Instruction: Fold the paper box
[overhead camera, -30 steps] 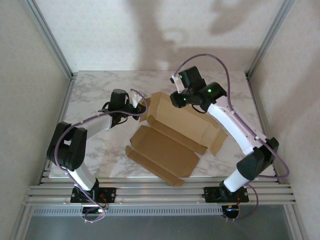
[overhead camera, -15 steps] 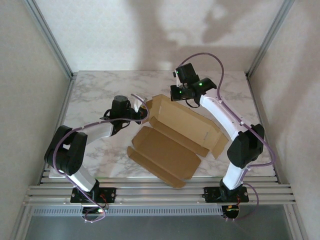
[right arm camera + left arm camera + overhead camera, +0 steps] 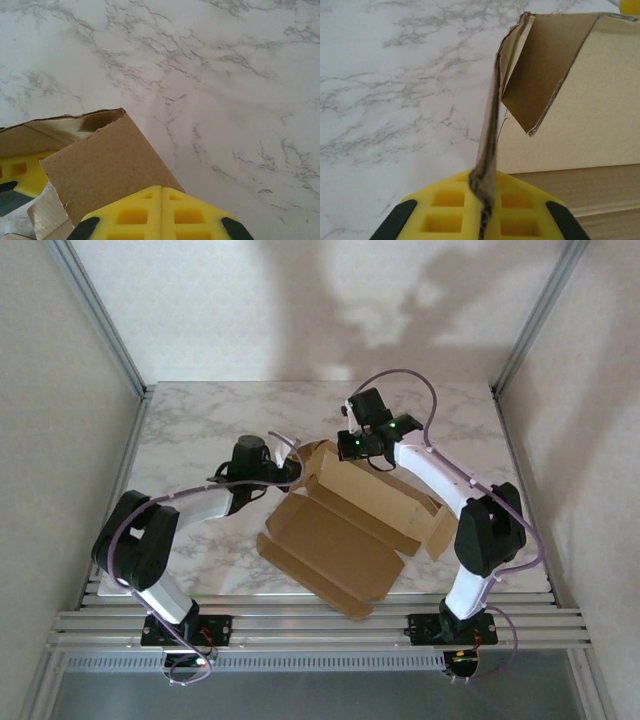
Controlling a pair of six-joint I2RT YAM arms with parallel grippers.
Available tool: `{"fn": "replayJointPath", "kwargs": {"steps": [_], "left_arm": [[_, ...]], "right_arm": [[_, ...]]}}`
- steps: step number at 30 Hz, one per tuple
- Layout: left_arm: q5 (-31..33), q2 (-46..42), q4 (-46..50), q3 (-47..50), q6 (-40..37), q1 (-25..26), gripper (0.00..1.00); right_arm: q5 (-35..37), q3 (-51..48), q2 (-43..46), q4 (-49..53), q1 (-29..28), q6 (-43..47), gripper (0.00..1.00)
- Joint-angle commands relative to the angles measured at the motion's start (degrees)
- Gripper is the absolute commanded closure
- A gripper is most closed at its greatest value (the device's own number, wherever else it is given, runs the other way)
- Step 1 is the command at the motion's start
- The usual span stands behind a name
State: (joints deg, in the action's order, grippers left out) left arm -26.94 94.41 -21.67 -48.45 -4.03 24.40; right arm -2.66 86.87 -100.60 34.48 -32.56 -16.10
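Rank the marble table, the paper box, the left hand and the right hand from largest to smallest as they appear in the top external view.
1. marble table
2. paper box
3. left hand and right hand: both small and too alike in size to rank apart.

Right jaws lowered toward paper box [image 3: 350,515] far corner; left jaws shifted rightward, pushing box end inward.
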Motion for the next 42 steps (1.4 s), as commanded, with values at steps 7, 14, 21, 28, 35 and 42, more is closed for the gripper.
{"fn": "replayJointPath", "kwargs": {"steps": [7,14,21,28,35,42], "left_arm": [[3.7,-0.7,-0.4,-0.6,4.8,5.1,0.94],[6.6,0.0,-1.4,0.9,5.9,7.3,0.94],[9.0,-0.2,-3.2,4.1,5.7,7.7,0.92],[6.2,1.0,-9.4,7.7,2.7,7.7,0.89],[4.6,2.3,-10.0,7.1,0.7,7.7,0.88],[3.0,3.0,-10.8,7.8,-0.4,7.6,0.88]], "right_arm": [[4.1,-4.4,1.9,-2.3,-1.3,-0.6,1.00],[7.5,-6.9,2.7,-4.5,-3.3,1.9,1.00],[8.1,-9.5,5.5,-7.6,-4.3,4.7,1.00],[7.0,-10.3,7.3,-8.7,-4.4,7.4,0.99],[9.3,-11.1,8.1,-10.1,-4.3,9.2,0.94],[7.8,-10.3,7.6,-12.2,-3.8,9.8,0.91]]}}
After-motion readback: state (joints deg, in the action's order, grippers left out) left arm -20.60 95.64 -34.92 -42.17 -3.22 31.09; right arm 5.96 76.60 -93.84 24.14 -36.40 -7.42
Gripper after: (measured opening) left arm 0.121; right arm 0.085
